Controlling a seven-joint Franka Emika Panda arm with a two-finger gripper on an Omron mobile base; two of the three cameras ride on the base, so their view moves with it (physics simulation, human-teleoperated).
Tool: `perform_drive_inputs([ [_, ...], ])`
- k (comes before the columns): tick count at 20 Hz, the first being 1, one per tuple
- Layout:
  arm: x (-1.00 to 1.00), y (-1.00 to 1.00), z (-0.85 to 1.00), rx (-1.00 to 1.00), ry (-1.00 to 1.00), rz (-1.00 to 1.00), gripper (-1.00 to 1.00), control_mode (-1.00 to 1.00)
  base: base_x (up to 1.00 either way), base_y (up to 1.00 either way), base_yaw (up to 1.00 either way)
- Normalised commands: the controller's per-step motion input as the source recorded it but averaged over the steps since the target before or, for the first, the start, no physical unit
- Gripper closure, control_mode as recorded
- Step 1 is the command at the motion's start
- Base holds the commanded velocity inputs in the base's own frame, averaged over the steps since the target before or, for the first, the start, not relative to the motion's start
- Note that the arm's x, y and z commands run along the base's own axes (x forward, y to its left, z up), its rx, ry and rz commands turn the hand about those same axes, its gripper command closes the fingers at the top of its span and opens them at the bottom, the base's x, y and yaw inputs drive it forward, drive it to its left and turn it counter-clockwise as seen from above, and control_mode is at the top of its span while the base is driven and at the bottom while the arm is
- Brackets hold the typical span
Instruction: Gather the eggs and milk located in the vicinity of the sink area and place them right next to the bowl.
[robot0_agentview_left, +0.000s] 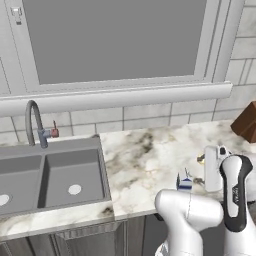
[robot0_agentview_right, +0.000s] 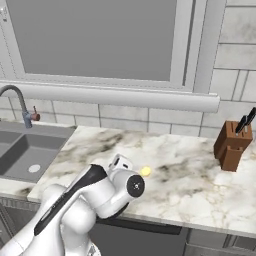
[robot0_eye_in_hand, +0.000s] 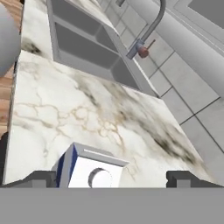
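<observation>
In the left base view, the grey steel double-basin sink (robot0_agentview_left: 52, 180) is set into the white marble-patterned counter (robot0_agentview_left: 145, 155), with its tall curved grey faucet (robot0_agentview_left: 35, 122) and small red lever behind the basins. The tiny white gable-top milk carton with a blue band (robot0_agentview_left: 185, 184) stands on the counter right of the sink, partly hidden by the white arm, and a brown wooden knife block (robot0_agentview_left: 246, 121) sits at the far right. In the right base view, the small pale-yellow rounded egg (robot0_agentview_right: 145, 171) lies on the marble just beside the arm's wrist, well apart from the knife block. In the hand view, the two-finger gripper (robot0_eye_in_hand: 113, 178) has its dark fingertips (robot0_eye_in_hand: 181, 178) spread wide, one on each side of the milk carton, which stands between them near the counter's front edge; contact cannot be told, and the sink lies beyond.
</observation>
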Motion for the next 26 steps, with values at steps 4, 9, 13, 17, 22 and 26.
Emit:
perform_drive_inputs([
  [4,0.3,-0.38,0.0,0.04,0.08,0.05,-1.0,-1.0,0.0,0.0,0.0],
  [9,0.15,-0.57,0.0,0.01,0.1,0.04,-1.0,-1.0,0.0,0.0,0.0],
  [13,0.0,-0.52,0.0,-0.02,0.1,0.04,-1.0,-1.0,0.0,0.0,0.0],
  [17,0.04,-0.38,0.0,-0.09,0.16,0.0,-1.0,-1.0,0.0,0.0,0.0],
  [22,0.26,-0.19,0.0,-0.08,0.12,0.0,-1.0,-1.0,0.0,0.0,0.0],
  [26,0.26,-0.06,-0.02,0.0,0.0,0.0,-1.0,-1.0,0.0,0.0,0.0],
])
